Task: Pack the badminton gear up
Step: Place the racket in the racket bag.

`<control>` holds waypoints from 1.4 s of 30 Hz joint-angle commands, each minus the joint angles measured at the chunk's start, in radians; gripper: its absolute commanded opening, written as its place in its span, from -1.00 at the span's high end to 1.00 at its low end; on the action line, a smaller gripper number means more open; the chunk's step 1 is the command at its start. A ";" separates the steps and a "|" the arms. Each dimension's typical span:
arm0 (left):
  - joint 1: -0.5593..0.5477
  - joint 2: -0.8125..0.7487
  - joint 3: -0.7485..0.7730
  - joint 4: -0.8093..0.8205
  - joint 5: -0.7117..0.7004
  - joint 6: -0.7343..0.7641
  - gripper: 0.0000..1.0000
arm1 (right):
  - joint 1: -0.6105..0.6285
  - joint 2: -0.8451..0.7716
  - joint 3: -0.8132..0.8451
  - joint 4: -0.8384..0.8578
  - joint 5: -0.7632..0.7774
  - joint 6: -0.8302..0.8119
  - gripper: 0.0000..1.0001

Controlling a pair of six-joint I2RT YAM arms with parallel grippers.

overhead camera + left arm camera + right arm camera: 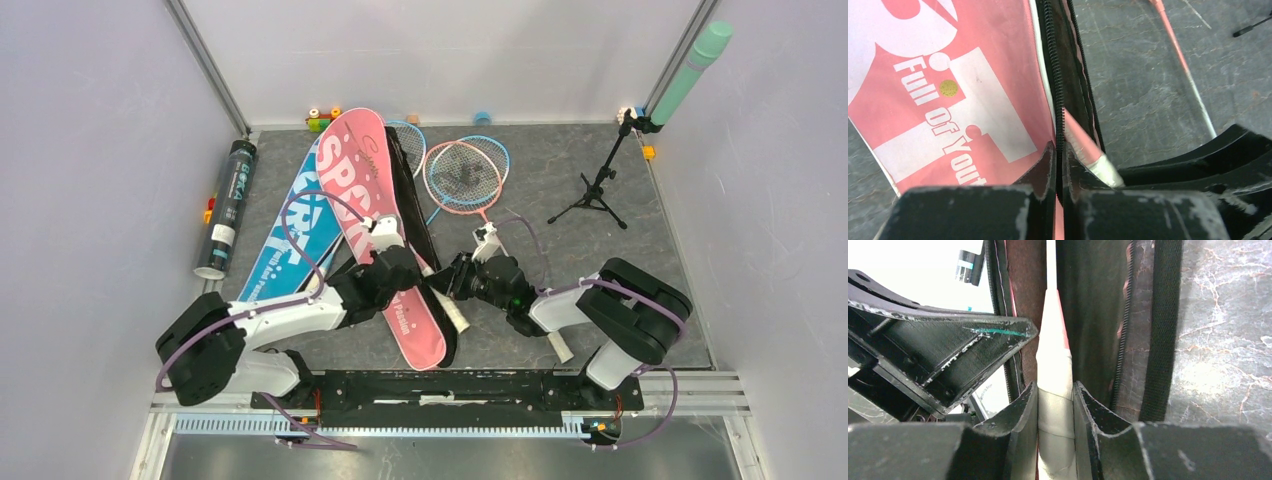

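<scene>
A dark cylindrical tube (pixel 226 205) lies along the left edge of the grey marbled table (pixel 560 240). Just beside it, a long blue fabric racket bag (pixel 300 225) lies diagonally. A long pink fabric racket bag (pixel 375 185) overlaps its right side and runs from the far edge toward the near edge at the table centre.

The left gripper (pixel 1059 156) has its jaws pressed together, pinching the black zipper edge (pixel 1058 75) of the pink bag, which is unzipped along its right side. The right gripper (pixel 1055 387) is clamped narrowly on a white wrapped racket handle (pixel 1053 340). The pink taper above the handle enters the gap between the zipper edges. The head of this racket is hidden, probably inside the bag.

Right of the pink bag, toward the far edge, a pink-framed racket (pixel 462 178) lies flat, overlapping a blue-framed racket (pixel 497 155). A small black tripod stand (pixel 597 190) stands upright near the far right corner.
</scene>
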 commanded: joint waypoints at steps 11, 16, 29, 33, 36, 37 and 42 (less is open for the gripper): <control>-0.029 -0.165 -0.075 -0.134 0.431 0.096 0.96 | 0.006 0.010 0.207 0.087 0.023 -0.060 1.00; -0.029 -0.293 -0.166 0.024 0.495 0.129 0.95 | 0.016 -0.071 0.127 0.106 0.019 -0.074 1.00; -0.033 -0.079 0.038 0.408 0.902 0.240 0.95 | 0.035 -0.734 -0.152 -0.242 0.607 -0.349 1.00; -0.056 0.029 0.113 0.498 1.002 0.203 0.95 | 0.034 -0.869 -0.250 -0.264 0.790 -0.361 1.00; -0.083 0.083 0.134 0.529 1.016 0.176 0.95 | 0.035 -0.866 -0.278 -0.276 0.872 -0.345 1.00; -0.093 0.097 0.137 0.532 1.008 0.172 0.95 | 0.036 -0.846 -0.283 -0.269 0.887 -0.332 1.00; -0.123 0.163 0.116 0.592 0.991 0.128 0.95 | 0.039 -0.675 -0.269 -0.219 0.941 -0.256 1.00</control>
